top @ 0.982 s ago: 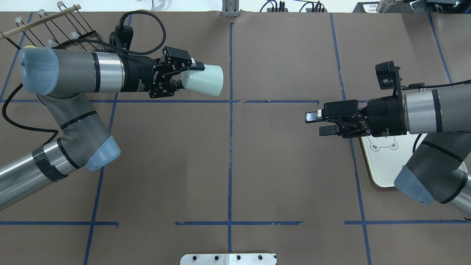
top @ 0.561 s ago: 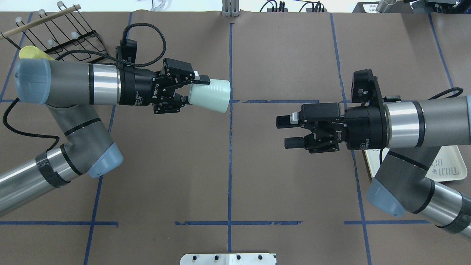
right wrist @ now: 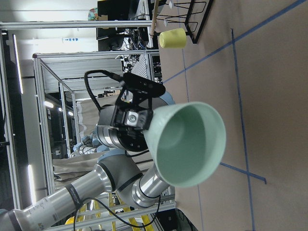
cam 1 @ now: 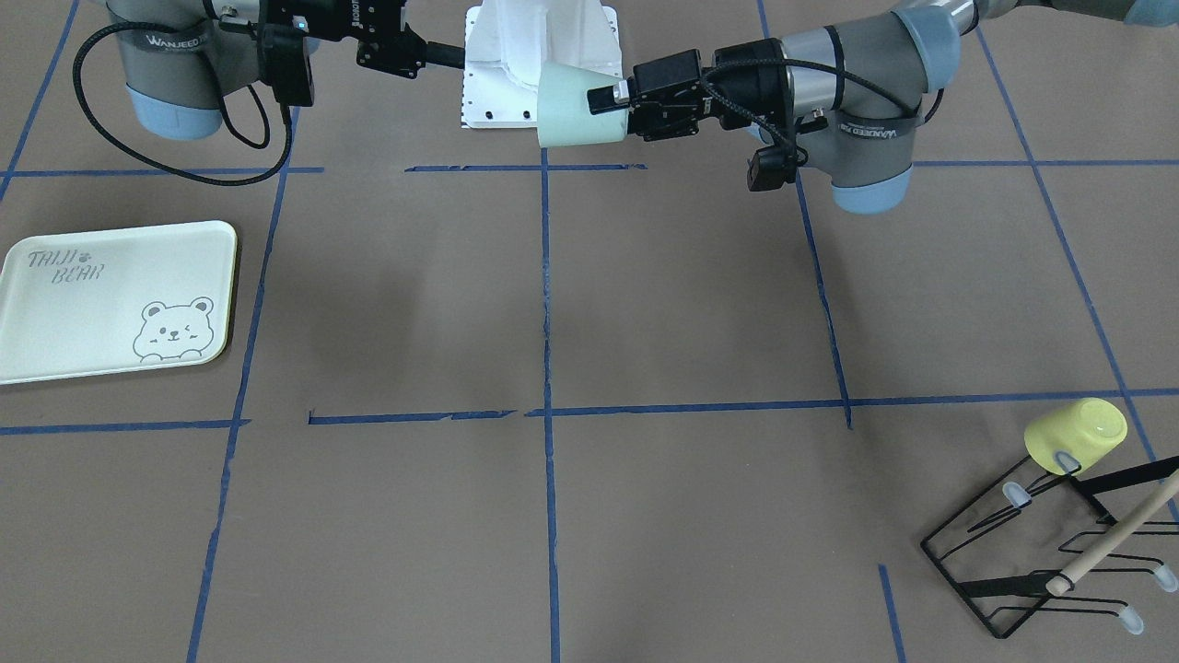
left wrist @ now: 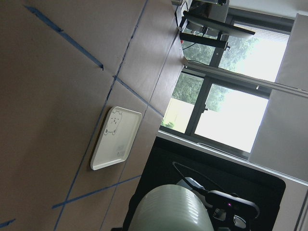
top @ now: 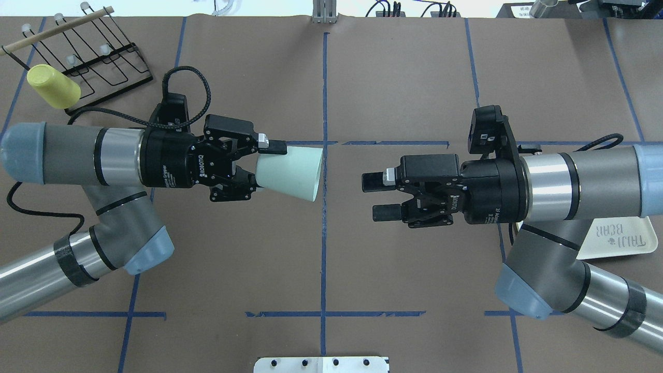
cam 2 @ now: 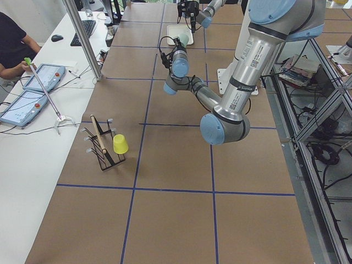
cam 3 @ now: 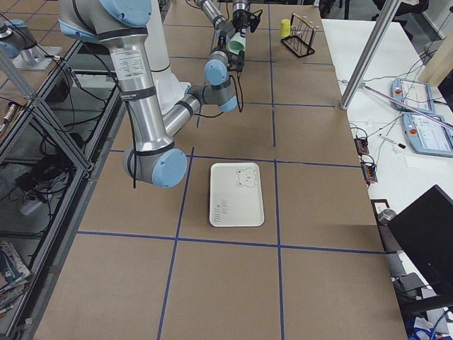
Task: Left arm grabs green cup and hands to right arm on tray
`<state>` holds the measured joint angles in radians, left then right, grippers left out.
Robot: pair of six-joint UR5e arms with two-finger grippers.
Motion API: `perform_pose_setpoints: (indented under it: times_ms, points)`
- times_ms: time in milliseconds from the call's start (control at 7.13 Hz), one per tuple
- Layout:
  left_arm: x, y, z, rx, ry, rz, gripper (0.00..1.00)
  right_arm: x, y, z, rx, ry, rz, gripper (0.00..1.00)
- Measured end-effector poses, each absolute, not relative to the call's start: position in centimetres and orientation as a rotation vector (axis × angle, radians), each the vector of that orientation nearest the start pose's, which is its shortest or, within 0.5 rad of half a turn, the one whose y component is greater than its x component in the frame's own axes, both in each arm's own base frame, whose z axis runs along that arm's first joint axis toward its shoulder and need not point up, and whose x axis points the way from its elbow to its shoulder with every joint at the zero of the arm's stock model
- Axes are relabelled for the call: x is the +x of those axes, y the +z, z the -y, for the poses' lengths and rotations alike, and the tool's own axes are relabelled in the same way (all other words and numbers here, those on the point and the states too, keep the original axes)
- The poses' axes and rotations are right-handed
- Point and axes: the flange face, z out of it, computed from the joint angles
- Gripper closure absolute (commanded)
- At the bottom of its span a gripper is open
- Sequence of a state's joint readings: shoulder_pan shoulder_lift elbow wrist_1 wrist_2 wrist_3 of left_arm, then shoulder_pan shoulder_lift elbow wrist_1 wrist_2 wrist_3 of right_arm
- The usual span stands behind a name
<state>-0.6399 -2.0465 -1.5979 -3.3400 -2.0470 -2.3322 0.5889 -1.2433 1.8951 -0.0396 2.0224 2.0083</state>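
My left gripper (top: pixel 261 166) is shut on the base of the pale green cup (top: pixel 292 171) and holds it sideways in the air, mouth toward the right arm, at the table's centre line. The cup also shows in the front view (cam 1: pixel 576 106) and in the right wrist view (right wrist: pixel 187 144), mouth toward the camera. My right gripper (top: pixel 378 197) is open and empty, level with the cup, with a small gap to its rim. The cream tray (top: pixel 621 238) with the bear drawing lies under the right arm; the front view shows the tray (cam 1: pixel 92 322) with nothing on it.
A pale yellow cup (top: pixel 52 85) hangs on a black wire rack (top: pixel 103 57) at the far left corner. A white mounting plate (top: pixel 321 364) sits at the near table edge. Blue tape lines cross the brown table.
The left arm has carried the green cup toward the centre line and nearer the robot. The right arm has moved left toward it, still open. The gap between them has shrunk.
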Motion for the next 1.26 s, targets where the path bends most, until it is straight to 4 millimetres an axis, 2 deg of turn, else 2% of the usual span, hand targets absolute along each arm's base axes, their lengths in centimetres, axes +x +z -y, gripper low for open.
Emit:
perform_pose_setpoints:
  times_ms: [280, 841, 1262]
  points:
    - [38.9, 21.8, 37.8, -0.426, -0.213, -2.186, 0.92, -34.1, 17.8, 33.4, -0.092, 0.189, 2.168, 0.01]
    - [39.3, 21.6, 37.2, -0.444, -0.213, -2.214, 0.91, -36.5, 17.1, 31.7, -0.125, 0.251, 2.206, 0.02]
    - [39.9, 21.5, 36.6, -0.46, -0.207, -2.215, 0.9, -37.1, 16.0, 32.0, -0.098, 0.313, 2.242, 0.04]
